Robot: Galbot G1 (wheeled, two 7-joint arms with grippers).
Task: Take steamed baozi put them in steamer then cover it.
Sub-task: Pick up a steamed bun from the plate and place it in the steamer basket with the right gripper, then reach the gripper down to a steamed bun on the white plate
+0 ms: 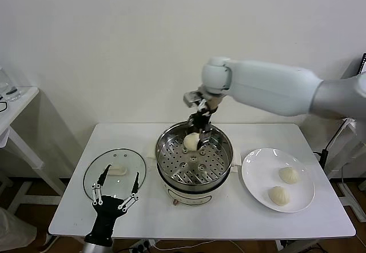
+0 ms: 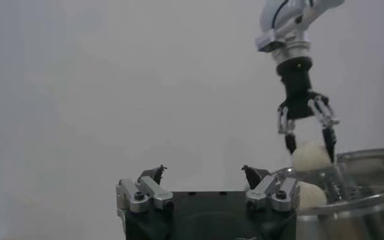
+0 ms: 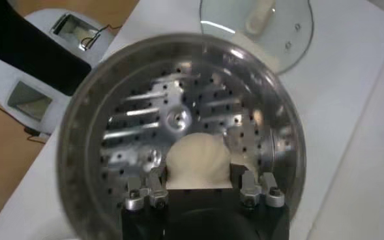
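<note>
- The right gripper (image 1: 197, 134) hangs over the shiny round steel steamer (image 1: 220, 153), fingers clamped on a cream-white dough bun (image 1: 191, 141), ready to lower it.
- The left gripper (image 1: 116, 195), fingers apart, waits near the clear glass lid (image 1: 102, 170) on the white surface (image 1: 229, 219).

Plain off-white wall (image 1: 114, 47) behind, evenly lit | white rectangular table (image 1: 74, 207) on pale legs, set against it | second white table (image 1: 14, 107) at far left with cable and clear container on top | brown floor (image 1: 23, 190) below | dark stand (image 1: 361, 64) at right edge
</note>
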